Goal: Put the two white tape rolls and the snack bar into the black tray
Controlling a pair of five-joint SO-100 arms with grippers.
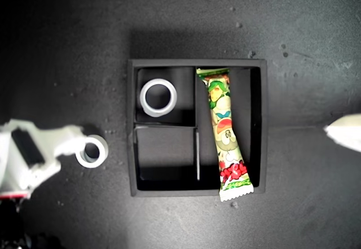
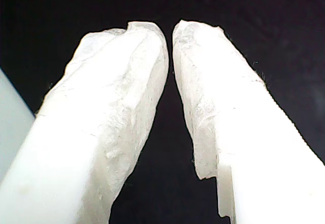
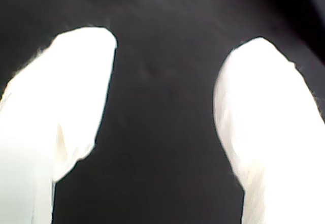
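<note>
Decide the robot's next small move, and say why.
Probably grip the loose white ring-shaped tape roll and lift it toward the empty small compartment of the square black tray. It lies on the mat outside the tray, at the tip of the white arm on the exterior view's left, while the other roll and the shiny green snack bar already lie inside.

No readable text anywhere, not even on the snack bar (image 1: 225, 136) wrapper.
</note>
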